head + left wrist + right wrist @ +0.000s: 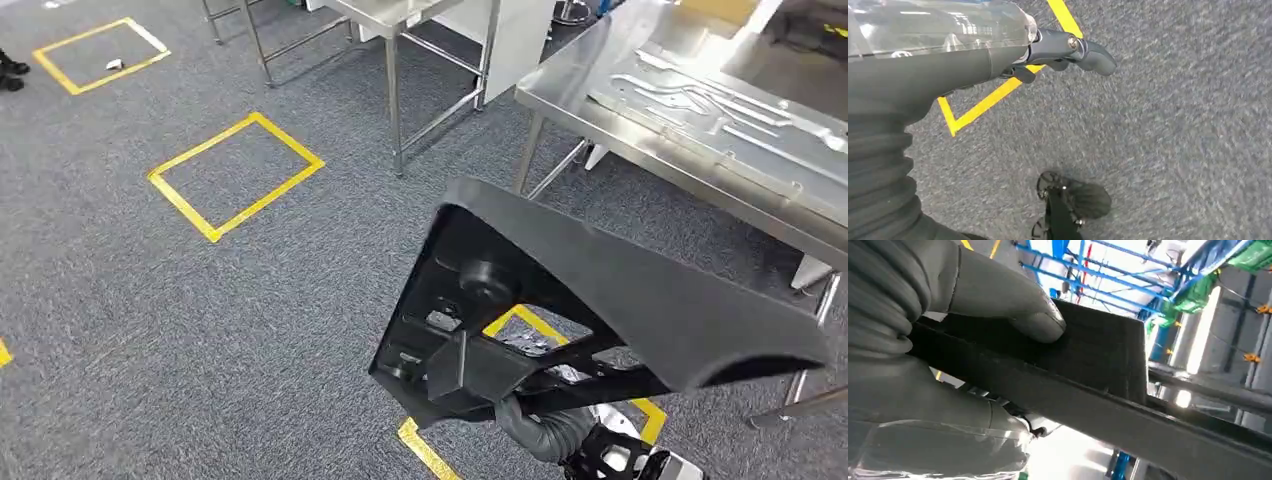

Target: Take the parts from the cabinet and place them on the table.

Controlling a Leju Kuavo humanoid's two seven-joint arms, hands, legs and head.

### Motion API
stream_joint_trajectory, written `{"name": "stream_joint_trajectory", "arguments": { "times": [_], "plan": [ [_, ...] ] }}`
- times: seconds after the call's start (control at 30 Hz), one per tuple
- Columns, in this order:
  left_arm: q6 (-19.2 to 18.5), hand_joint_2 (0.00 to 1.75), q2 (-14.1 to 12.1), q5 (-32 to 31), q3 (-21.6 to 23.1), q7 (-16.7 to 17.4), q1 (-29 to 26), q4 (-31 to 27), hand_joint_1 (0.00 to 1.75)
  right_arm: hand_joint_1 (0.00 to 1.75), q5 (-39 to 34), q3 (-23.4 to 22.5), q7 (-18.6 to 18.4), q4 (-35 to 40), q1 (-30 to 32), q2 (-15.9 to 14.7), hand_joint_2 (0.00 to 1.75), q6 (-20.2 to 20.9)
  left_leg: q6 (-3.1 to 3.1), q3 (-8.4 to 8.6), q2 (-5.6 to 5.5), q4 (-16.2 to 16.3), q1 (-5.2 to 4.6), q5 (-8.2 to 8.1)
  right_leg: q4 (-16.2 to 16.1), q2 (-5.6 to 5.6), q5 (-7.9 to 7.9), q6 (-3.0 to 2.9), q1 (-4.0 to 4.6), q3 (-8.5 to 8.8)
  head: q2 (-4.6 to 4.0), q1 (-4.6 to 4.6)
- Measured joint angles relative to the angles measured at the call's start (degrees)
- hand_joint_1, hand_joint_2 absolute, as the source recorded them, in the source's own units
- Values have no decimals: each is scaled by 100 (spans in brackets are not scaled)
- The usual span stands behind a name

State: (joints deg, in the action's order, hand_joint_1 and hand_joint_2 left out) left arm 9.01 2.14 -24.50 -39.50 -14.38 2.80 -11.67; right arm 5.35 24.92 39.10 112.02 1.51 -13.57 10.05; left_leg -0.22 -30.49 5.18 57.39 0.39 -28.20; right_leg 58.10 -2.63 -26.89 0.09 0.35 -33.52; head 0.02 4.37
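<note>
The right hand point(973, 340) has its fingers clamped on a large, black, stiff moulded plastic panel point(600, 290), likely light but unwieldy, carried above the carpet with the steel surface point(640, 130) at one o'clock, while the left hand point(998, 55) hangs empty, fingers loosely apart.

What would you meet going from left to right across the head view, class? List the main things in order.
Small yellow tape square → larger yellow tape square → steel table legs → black part held in the right hand → steel table with a metal panel.
</note>
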Motion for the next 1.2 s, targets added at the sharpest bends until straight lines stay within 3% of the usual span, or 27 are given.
{"name": "stream_joint_trajectory", "arguments": {
  "times": [0.03,0.07,0.1,0.13,0.2,0.23,0.27,0.3,0.37,0.4,0.47,0.53,0.57,0.6,0.63,0.7,0.73,0.77,0.8,0.87,0.9,0.93,1.03,1.07,1.1,1.13,1.2],
  "plan": [
    [7,175,4,-4,0,0,12,0,0,175,-15,7,0,-4,-4,-9,175,0,-38,32,55,-12,-10,-10,-28,68,16,-31,-4,16,0,0],
    [20,175,2,-7,-2,0,18,-2,0,175,-44,13,0,-4,-7,-11,175,-2,-65,28,15,34,8,-69,-88,114,54,-75,-83,68,0,0],
    [46,175,4,-9,-13,2,18,-2,0,175,-83,17,0,-4,-31,-13,175,-9,-92,-24,-224,200,24,-180,-106,164,60,-89,-80,73,0,0],
    [70,175,11,-9,-28,21,17,0,0,175,-100,15,2,-13,-40,-37,175,-9,-92,-220,-364,609,29,-418,-101,200,66,-137,-78,68,0,2],
    [125,175,17,-9,-50,59,-16,0,0,175,-155,15,0,-13,6,-59,175,11,-112,-708,-454,1585,36,-828,-96,330,66,-157,-64,62,0,2],
    [146,175,17,-4,-68,72,-36,0,0,175,-164,15,0,-13,31,-65,175,15,-120,-863,-463,1863,35,-862,-89,401,64,-159,-59,63,0,2],
    [164,175,17,-2,-81,85,-46,0,0,175,-166,17,0,-13,51,-72,175,17,-121,-893,-464,1856,37,-759,-86,462,61,-159,-58,70,0,2],
    [217,175,17,31,-123,112,-47,0,0,175,-140,17,0,-13,86,-72,175,35,-114,-783,-466,1545,38,-493,-78,544,53,-154,-59,84,0,2],
    [267,175,17,66,-164,127,-39,0,0,175,-83,35,0,-13,139,-70,175,42,-91,-360,-556,539,47,70,-48,674,28,-117,-68,104,0,2],
    [280,175,17,66,-181,135,-43,0,0,175,-65,39,0,-13,160,-70,175,42,-63,-201,-842,174,69,99,-20,727,8,-89,-71,89,0,0],
    [284,175,26,67,-199,136,-40,0,0,175,-52,41,0,-9,172,-70,175,42,-26,-188,-820,114,61,85,12,826,16,-20,-63,28,0,2],
    [291,175,42,66,-230,138,-27,0,0,175,-52,44,2,-9,207,-70,175,41,53,-170,-736,106,21,87,-13,914,30,61,-91,22,0,2],
    [293,175,66,68,-236,138,-21,0,0,175,-52,44,0,-9,218,-70,175,42,105,-158,-673,53,48,122,-2,943,23,101,-85,16,0,0],
    [302,175,66,68,-243,138,-11,-2,0,175,-52,42,0,-9,240,-70,175,39,137,-137,-609,18,57,142,95,659,-45,116,-89,-12,0,0],
    [304,175,66,79,-264,129,-14,-2,0,175,-7,44,2,-4,243,-70,175,42,160,-138,-567,6,57,147,378,454,-251,141,-87,-145,0,0],
    [317,175,66,160,-326,87,-37,-2,0,175,188,77,0,2,324,7,175,42,171,-144,-455,8,47,142,1287,326,-689,176,-113,-584,0,0],
    [319,175,66,193,-348,87,-45,-2,0,175,241,83,0,2,394,35,175,46,172,-144,-405,10,46,132,1564,312,-762,186,-115,-722,0,0],
    [326,175,66,241,-400,109,-49,-2,0,175,352,96,0,2,474,96,175,55,169,-143,-337,13,46,123,1668,294,-726,185,-117,-779,0,0],
    [315,175,63,288,-450,129,-46,-2,0,175,415,98,0,4,527,146,175,55,159,-134,-283,13,45,113,1487,280,-573,181,-117,-689,0,0],
    [177,175,63,363,-520,133,-35,-2,0,175,525,98,0,40,621,232,175,46,133,-97,-177,13,40,88,535,167,-97,132,-104,-184,0,0],
    [59,175,61,429,-573,118,-24,-7,0,175,584,98,0,96,678,280,175,50,110,-70,-139,12,29,73,55,-118,17,78,-69,85,0,0],
    [-31,175,59,470,-614,100,-24,-7,0,175,630,98,2,127,703,311,175,63,68,-61,-105,32,-16,44,-31,-233,-49,42,-2,107,0,0],
    [-245,175,52,544,-736,53,8,-11,0,175,697,98,2,197,810,430,175,107,-15,-11,63,-2,0,24,-19,2,-36,-17,8,62,0,0],
    [-267,175,52,546,-750,48,24,-13,0,175,710,98,0,219,838,461,175,125,-60,18,120,-3,-22,3,-66,76,-4,-67,-31,89,0,0],
    [-275,175,33,540,-767,50,36,-15,0,175,728,98,2,247,878,502,175,135,-97,-2,-76,93,19,-74,-93,117,25,-90,-59,113,0,0],
    [-264,175,33,505,-785,50,41,-15,0,175,748,96,0,260,875,540,175,149,-115,-120,-293,349,25,-260,-99,175,30,-129,-69,114,0,2],
    [-264,175,28,428,-798,70,20,-15,0,175,780,94,0,260,901,629,175,199,-136,-569,-446,1311,28,-738,-97,297,27,-164,-57,110,0,0]
  ]
}}
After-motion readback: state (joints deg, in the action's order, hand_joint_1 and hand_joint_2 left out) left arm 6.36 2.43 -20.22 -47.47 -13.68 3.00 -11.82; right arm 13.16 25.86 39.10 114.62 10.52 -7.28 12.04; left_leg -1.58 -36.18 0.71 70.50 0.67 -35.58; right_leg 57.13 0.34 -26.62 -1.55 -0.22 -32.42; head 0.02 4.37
